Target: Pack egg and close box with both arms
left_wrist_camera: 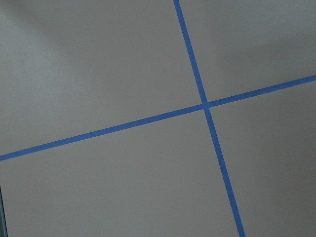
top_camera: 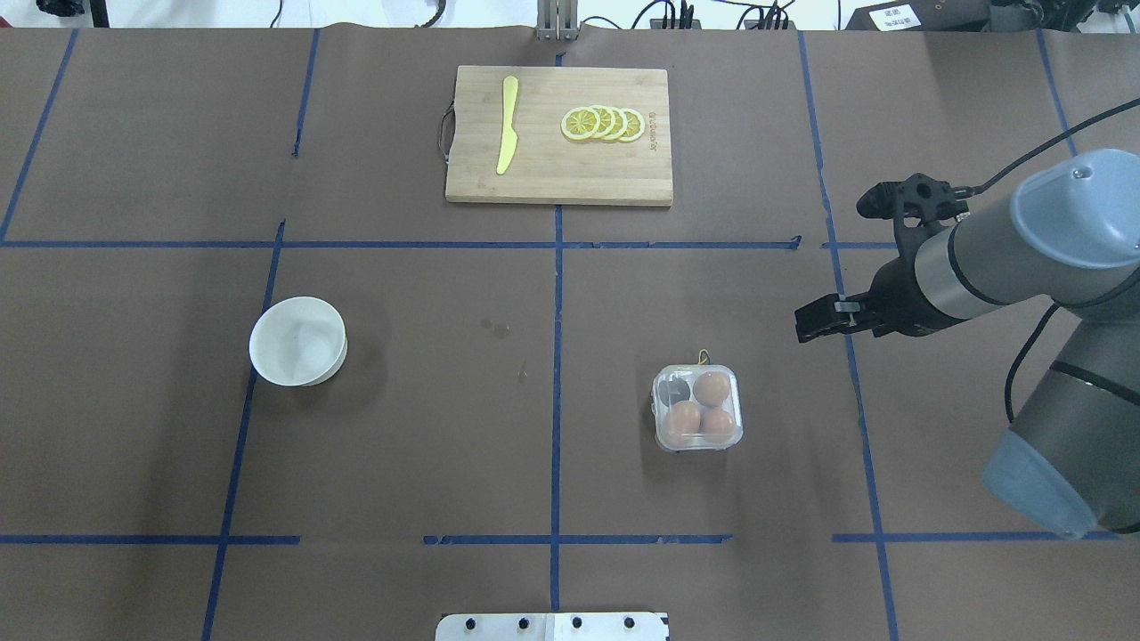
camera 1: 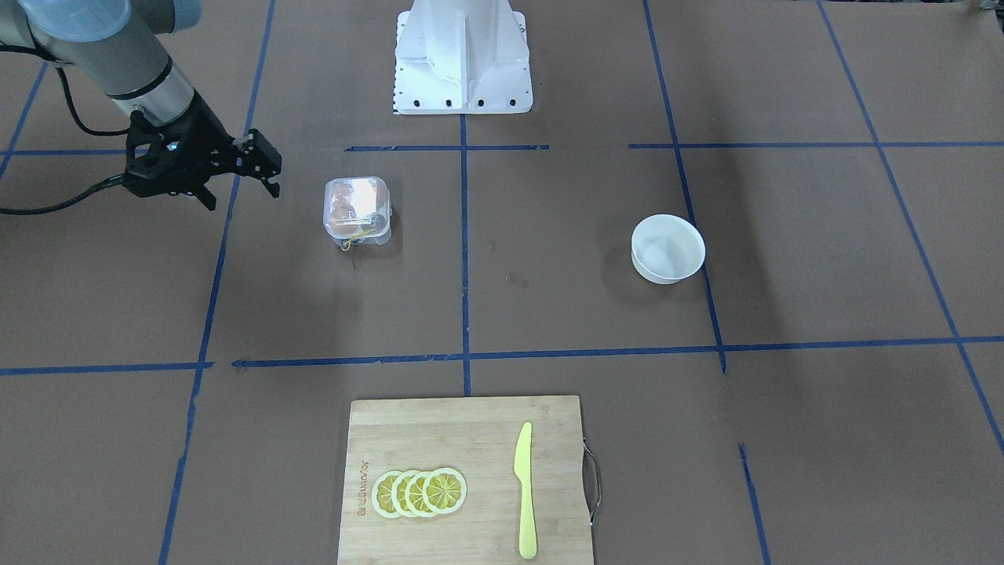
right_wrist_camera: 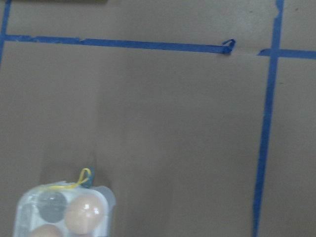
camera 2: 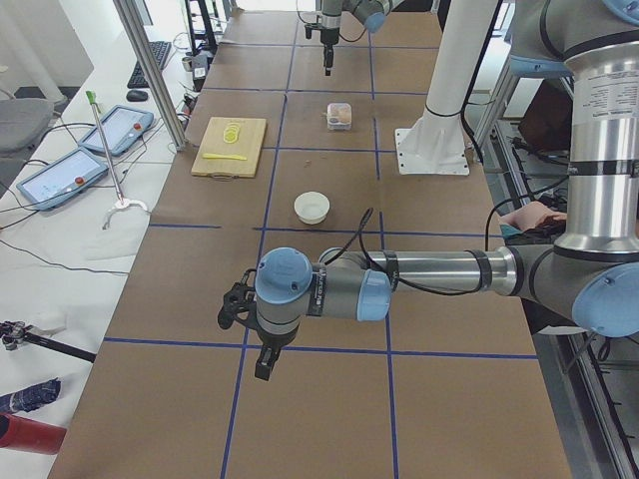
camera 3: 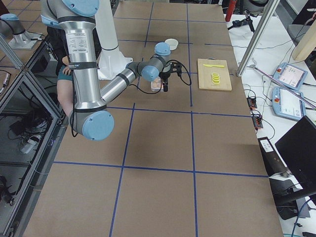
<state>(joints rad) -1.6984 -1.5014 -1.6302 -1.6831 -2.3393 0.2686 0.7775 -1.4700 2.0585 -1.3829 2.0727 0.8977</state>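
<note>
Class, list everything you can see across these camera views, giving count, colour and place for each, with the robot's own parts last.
egg carton: one, clear plastic, robot's right side
eggs: three, tan-brown, inside the carton; fourth cell empty
bowl: one, white, robot's left side
cutting board: one, pale wood, far middle
knife: one, yellow, on the board
lemon slices: four, yellow, overlapping on the board
tape lines: several, blue, crossing in a grid
pedestal base: one, white, robot's middle
right gripper: one, black, beside the carton, holding nothing
left gripper: one, black, far left, fingers unclear
</note>
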